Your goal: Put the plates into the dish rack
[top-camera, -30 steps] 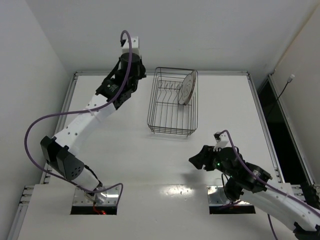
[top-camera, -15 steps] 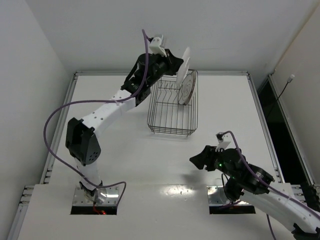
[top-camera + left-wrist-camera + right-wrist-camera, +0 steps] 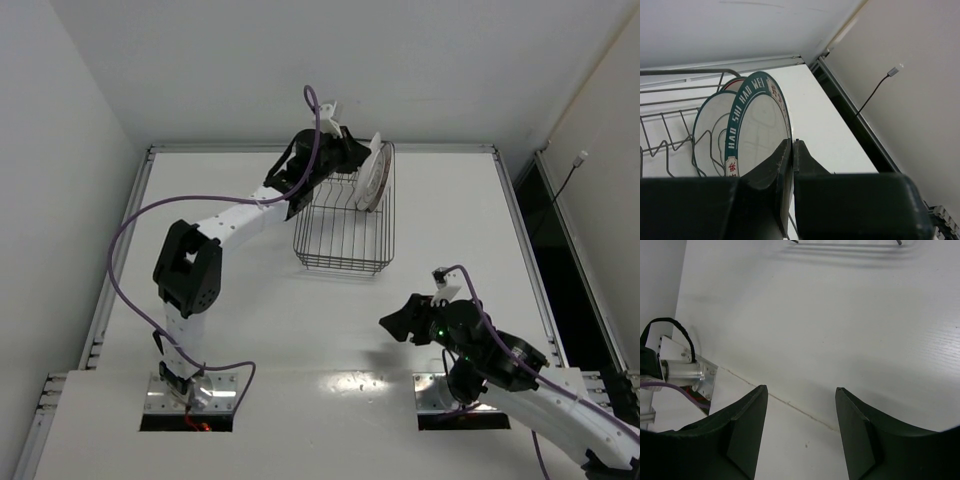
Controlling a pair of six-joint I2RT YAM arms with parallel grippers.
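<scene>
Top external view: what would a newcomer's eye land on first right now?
The left gripper, stretched to the far side of the table, jaws shut on a round green-rimmed lettered plate beside other plates at the far right corner of the dark wire dish rack. The right gripper hangs near its base, jaws open.

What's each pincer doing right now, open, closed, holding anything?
Left pincer: closed on the round white plate with a lettered dark-green rim.
Right pincer: open, holding nothing.
</scene>
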